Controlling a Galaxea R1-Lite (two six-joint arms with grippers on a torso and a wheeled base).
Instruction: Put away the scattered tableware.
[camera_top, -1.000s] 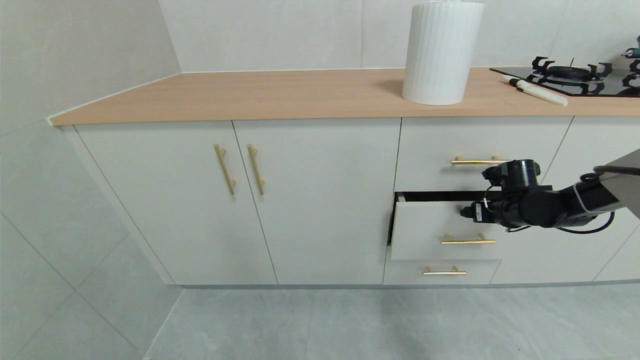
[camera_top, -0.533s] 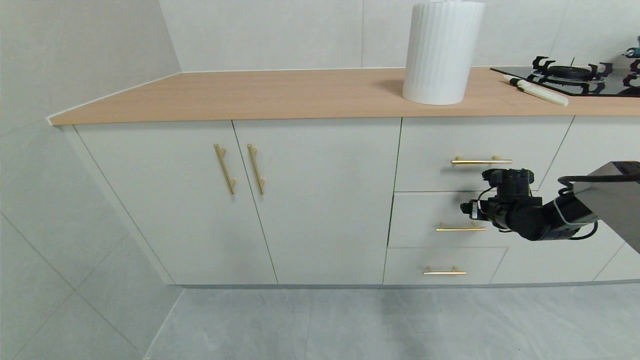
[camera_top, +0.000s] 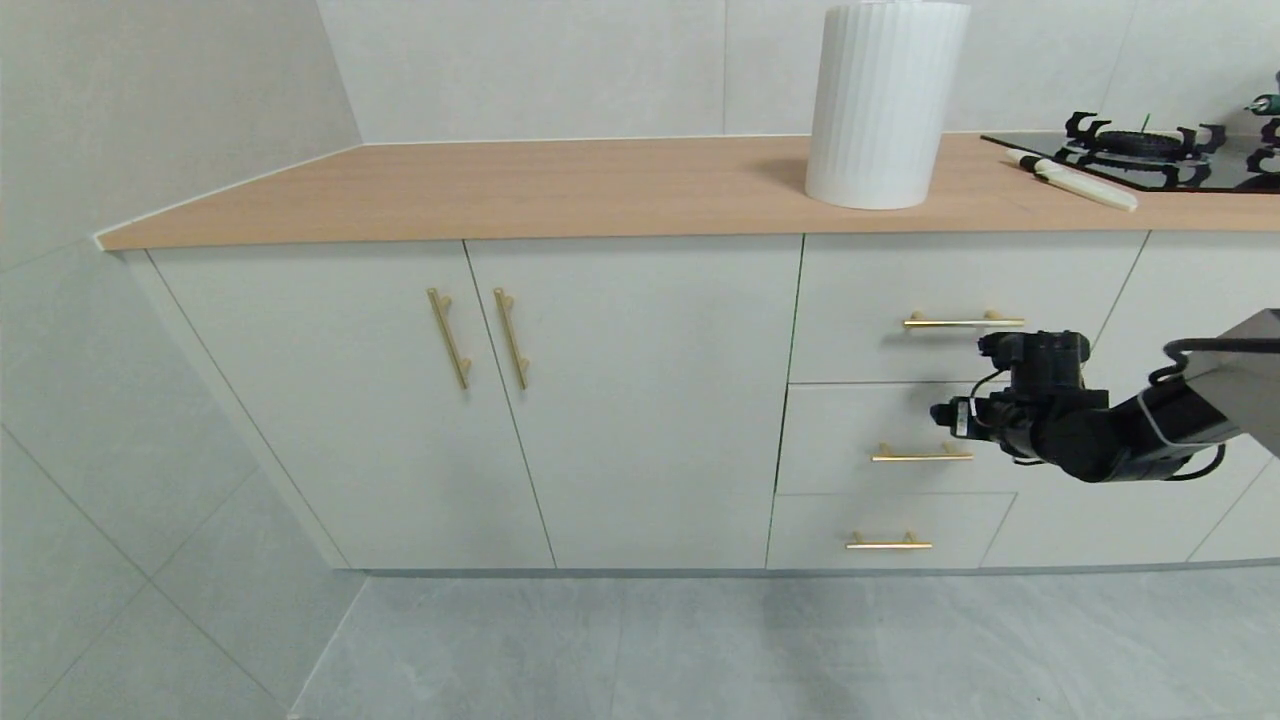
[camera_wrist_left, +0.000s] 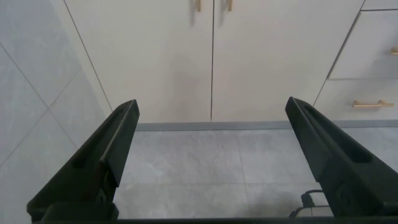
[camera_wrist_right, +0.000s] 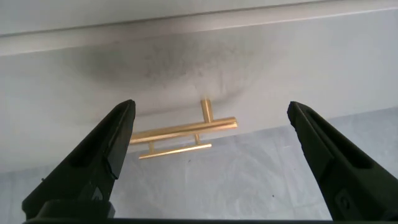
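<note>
A slim cream utensil (camera_top: 1070, 180), smooth and matte with a dark band near one end, lies flat on the wood-grain worktop (camera_top: 500, 190). It sits at the front edge of the glossy black hob (camera_top: 1150, 165); whether it is a knife cannot be told. In the head view its long axis runs diagonally: the banded end points back toward the wall and toward the tall ribbed white canister (camera_top: 885, 105), and the rounded end points toward the front edge of the counter. It lies well apart from both grippers, up on the counter, while the right gripper (camera_top: 940, 413) hangs lower, at the level of the pale, flat-fronted middle drawer (camera_top: 850, 425), which is pushed in flush. In the right wrist view the right gripper (camera_wrist_right: 210, 111) has its dark, wedge-shaped fingers (camera_wrist_right: 118, 134) spread wide with nothing between them. The drawer's thin brass bar handle (camera_wrist_right: 183, 130) lies beyond the gap, horizontal and untouched. The left gripper (camera_wrist_left: 211, 104) is likewise spread wide and holds nothing. It is above the grey tiled floor (camera_wrist_left: 205, 162) and faces the plain cabinet doors (camera_wrist_left: 249, 56).
</note>
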